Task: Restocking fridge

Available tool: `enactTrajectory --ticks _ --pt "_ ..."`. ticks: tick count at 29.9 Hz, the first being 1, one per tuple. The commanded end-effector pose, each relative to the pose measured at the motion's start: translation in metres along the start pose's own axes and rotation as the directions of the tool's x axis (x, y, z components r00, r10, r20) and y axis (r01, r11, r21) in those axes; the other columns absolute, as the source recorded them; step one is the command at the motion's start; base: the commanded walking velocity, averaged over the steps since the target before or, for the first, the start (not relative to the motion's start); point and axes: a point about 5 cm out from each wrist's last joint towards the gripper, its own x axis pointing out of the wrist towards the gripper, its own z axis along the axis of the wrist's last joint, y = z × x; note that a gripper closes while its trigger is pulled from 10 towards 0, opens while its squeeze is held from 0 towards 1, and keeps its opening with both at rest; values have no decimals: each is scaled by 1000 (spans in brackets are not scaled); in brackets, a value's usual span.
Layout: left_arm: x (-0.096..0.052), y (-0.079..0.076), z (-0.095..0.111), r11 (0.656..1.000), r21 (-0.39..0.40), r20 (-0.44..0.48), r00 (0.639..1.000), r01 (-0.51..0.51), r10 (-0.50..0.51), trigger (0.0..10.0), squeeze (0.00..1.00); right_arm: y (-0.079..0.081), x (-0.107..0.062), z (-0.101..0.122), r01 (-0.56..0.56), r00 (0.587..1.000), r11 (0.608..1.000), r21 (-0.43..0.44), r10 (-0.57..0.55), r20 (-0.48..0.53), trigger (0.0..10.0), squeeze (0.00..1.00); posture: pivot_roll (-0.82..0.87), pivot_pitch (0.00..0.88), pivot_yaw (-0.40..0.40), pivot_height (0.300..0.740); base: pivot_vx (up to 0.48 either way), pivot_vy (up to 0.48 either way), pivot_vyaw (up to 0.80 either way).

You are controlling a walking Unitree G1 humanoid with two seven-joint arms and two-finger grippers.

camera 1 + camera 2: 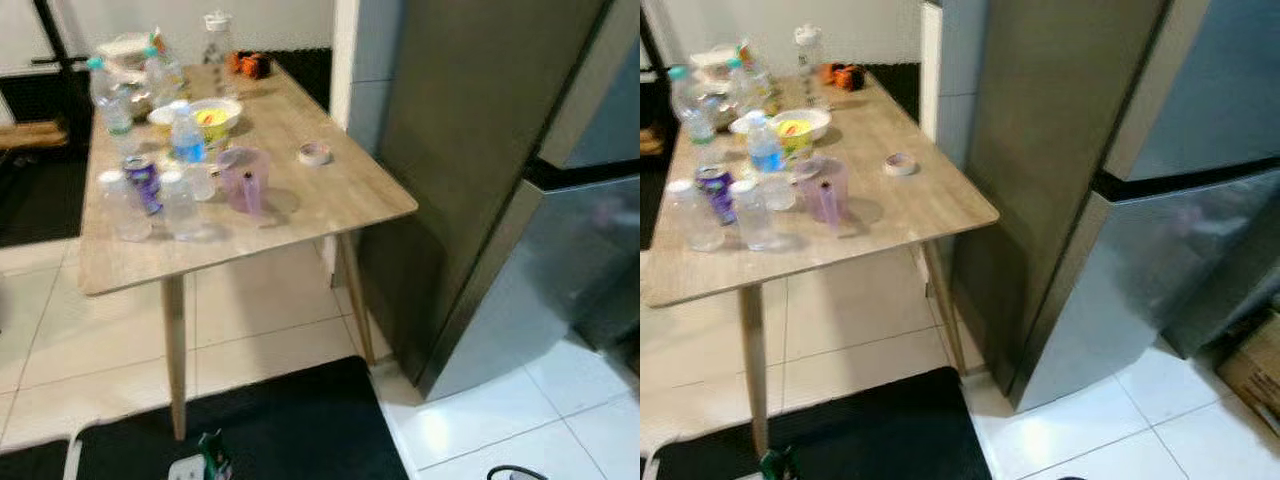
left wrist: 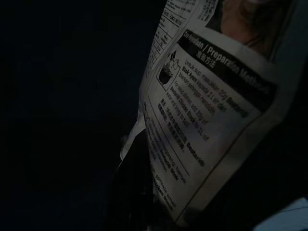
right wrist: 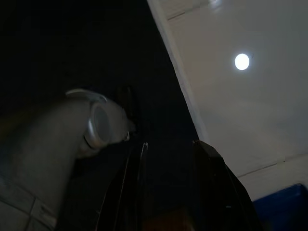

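Fridge doors shut, beside table | left gripper grips chicken stock packet for stocking | your right gripper hangs open

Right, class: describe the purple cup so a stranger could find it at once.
Start at the wooden table left of the grey fridge. Near its front edge stands a cluster of clear bottles. The cup stands just right of them: the one translucent purple thing there.

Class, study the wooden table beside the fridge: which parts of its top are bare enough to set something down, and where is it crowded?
Bare patches on the table: the near edge in front of the bottles, and the corner nearest the fridge, beyond the tape roll. Crowded: the far-left stretch, from the pink cup back past the bowl.
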Motion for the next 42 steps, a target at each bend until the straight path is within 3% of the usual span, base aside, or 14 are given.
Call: enactTrajectory --ticks 1,14,24,36,42 --pt "0 -3 -2 1000 0 -5 1000 8 -8 10000 0 -1 -1 -6 4 1000 1000 -1 -4 -25 10000 0 -88 25 -19 740 0 0 -800" --pt "-1 0 -6 1000 11 -16 1000 5 -5 10000 0 3 0 -7 -6 1000 1000 9 6 -18 10000 0 -83 25 -13 740 0 0 -800" --pt "-1 -3 -5 999 16 -20 999 31 -30 10000 0 9 2 -2 -26 1000 1000 -1 26 9 10000 0 -74 12 -6 740 0 0 0" --pt "0 -7 -6 999 19 -25 999 40 -40 10000 0 19 4 7 -72 996 995 -67 74 39 10000 0 -75 5 -5 740 0 -349 0" --pt "0 -8 -7 999 19 -30 999 44 -43 10000 0 17 3 6 -91 995 992 -83 94 34 10000 0 -75 6 -5 740 0 -368 758"
